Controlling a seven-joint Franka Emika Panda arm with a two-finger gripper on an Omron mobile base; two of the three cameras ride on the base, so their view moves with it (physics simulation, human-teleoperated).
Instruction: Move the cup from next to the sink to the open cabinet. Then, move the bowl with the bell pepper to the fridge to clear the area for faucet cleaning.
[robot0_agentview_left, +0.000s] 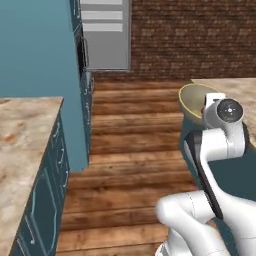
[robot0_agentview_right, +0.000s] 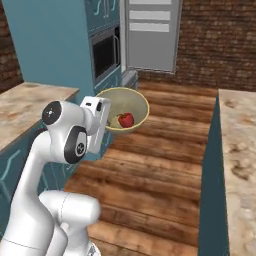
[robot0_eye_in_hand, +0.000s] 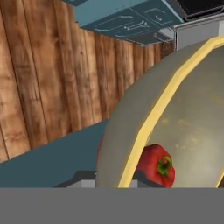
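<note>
The claw (robot0_agentview_right: 111, 120) grips the bowl (robot0_agentview_right: 134, 102) by its rim above the wooden floor (robot0_agentview_right: 155, 165), fridge (robot0_agentview_right: 150, 35) beyond.

Open wood floor (robot0_agentview_right: 150, 165) to fridge (robot0_agentview_right: 150, 35); counters (robot0_agentview_right: 240, 150) flank.

You see flat, even rendered light with no glare; soft shading sits inside the bowl (robot0_agentview_right: 131, 106), and wood floor (robot0_agentview_left: 135, 165) textures look slightly blurred.

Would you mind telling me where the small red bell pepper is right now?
The small red bell pepper lies inside the round olive-tan bowl, carried at the arm's end above the wooden floor, facing the pale grey fridge.
</note>
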